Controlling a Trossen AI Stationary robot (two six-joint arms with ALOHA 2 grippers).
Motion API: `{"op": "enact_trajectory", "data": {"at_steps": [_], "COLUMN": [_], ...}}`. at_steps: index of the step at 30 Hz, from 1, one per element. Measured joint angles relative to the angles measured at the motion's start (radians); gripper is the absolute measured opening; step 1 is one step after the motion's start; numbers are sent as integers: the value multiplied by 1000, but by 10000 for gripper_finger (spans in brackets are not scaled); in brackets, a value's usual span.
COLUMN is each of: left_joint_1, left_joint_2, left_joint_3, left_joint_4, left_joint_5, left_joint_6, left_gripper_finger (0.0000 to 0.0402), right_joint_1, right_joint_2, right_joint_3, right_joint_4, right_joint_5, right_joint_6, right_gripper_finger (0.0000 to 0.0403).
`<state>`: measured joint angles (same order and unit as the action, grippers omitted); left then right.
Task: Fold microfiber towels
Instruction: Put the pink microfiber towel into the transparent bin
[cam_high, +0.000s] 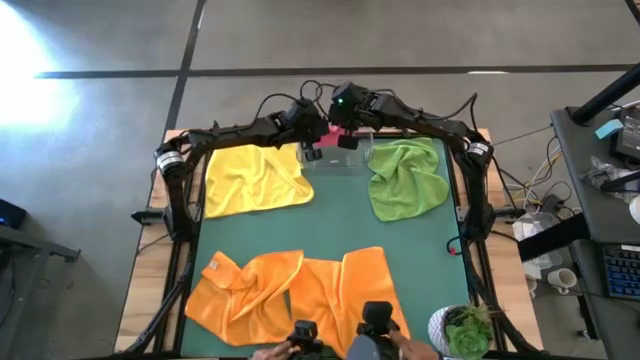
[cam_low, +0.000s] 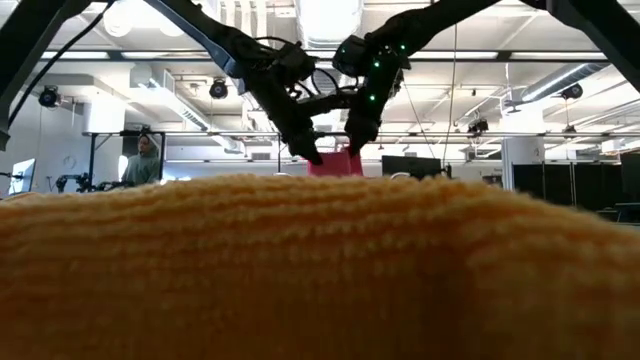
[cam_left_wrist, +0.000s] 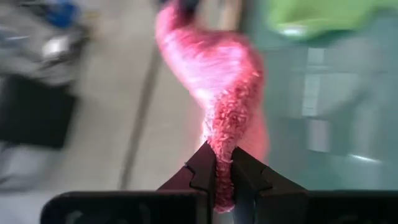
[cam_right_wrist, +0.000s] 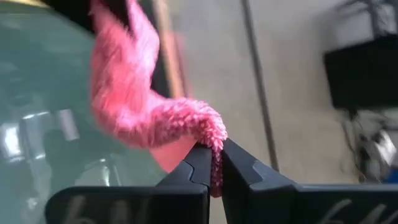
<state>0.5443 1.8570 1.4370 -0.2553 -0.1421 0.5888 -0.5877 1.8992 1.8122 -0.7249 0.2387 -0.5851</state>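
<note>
Both arms reach to the far edge of the table, where the left gripper (cam_high: 312, 152) and the right gripper (cam_high: 347, 140) hang close together above the clear plastic tray (cam_high: 338, 160). Between them they carry the pink towel (cam_high: 336, 133), a fuzzy, nubbly cloth bunched into a twisted rope; each pair of dark, angular fingers is clamped tight on 1 end of it, as the wrist views show, with the left gripper (cam_left_wrist: 222, 180) pinching a narrow tuft and the right gripper (cam_right_wrist: 214, 168) pinching a curled corner. In the low view the pink towel (cam_low: 336, 163) hangs as a small block between the 2 claws, well above the table. On the green mat (cam_high: 330, 225) the yellow towel (cam_high: 250, 178) lies rumpled at the far left, and the green towel (cam_high: 407, 178) lies crumpled at the far right, just beside the tray. The 2 orange towels (cam_high: 290, 295) sprawl in loose folds along the near edge, touching each other, their ribbed, looped pile filling the low view's foreground.
</note>
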Motion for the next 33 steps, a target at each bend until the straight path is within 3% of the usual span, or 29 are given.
{"op": "enact_trajectory", "data": {"at_steps": [2,9,15,18,23,33], "left_joint_1": [0,15,40,42,31,-1], "left_joint_2": [7,35,13,0,3,5], "left_joint_3": [-4,-9,-8,-3,-35,-57], "left_joint_4": [-49,-33,3,-54,-111,-153], "left_joint_5": [41,31,-60,-41,87,106], "left_joint_6": [1,80,150,154,151,150], "left_gripper_finger": [12,12,12,12,12,12], "right_joint_1": [-2,-5,-14,-14,-1,18], "right_joint_2": [1,1,-3,-8,10,46], "right_joint_3": [-17,-49,-41,-35,-65,-70], "right_joint_4": [6,15,85,57,-28,-170], "right_joint_5": [-15,-8,81,33,-73,-189], "right_joint_6": [-17,2,-49,-31,33,69], "right_gripper_finger": [8,8,8,8,8,8]}}
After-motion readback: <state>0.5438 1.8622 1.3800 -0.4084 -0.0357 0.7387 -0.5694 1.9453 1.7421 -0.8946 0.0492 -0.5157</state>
